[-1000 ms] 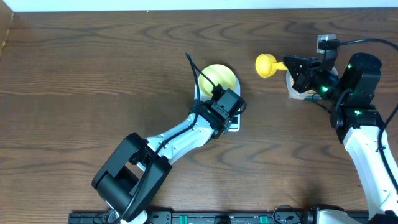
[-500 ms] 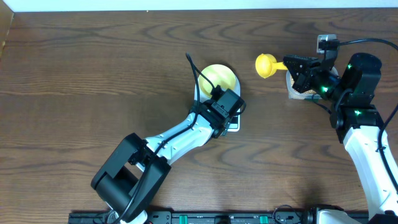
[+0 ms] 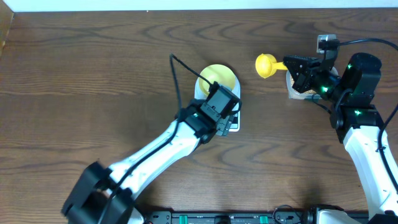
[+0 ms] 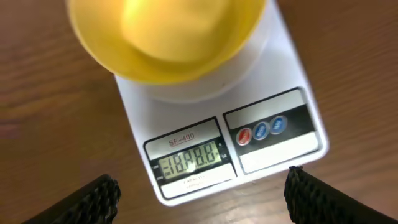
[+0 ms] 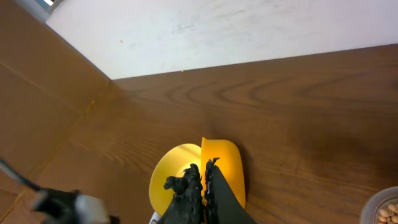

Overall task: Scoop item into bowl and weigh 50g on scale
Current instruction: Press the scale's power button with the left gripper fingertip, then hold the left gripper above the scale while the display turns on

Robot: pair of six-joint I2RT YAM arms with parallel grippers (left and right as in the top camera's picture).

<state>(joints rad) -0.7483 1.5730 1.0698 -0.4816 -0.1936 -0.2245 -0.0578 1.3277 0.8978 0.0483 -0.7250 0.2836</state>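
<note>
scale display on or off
On: the scale has digits lit on its display, seen in the left wrist view.

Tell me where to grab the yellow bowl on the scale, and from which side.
Take the bowl by its rim, coming straight down, one finger inside and one outside. It is shallow with flaring walls and sits upright on the scale, so a side squeeze would likely slip. Probably pick the rim away from the display and buttons, to avoid pressing them.
</note>
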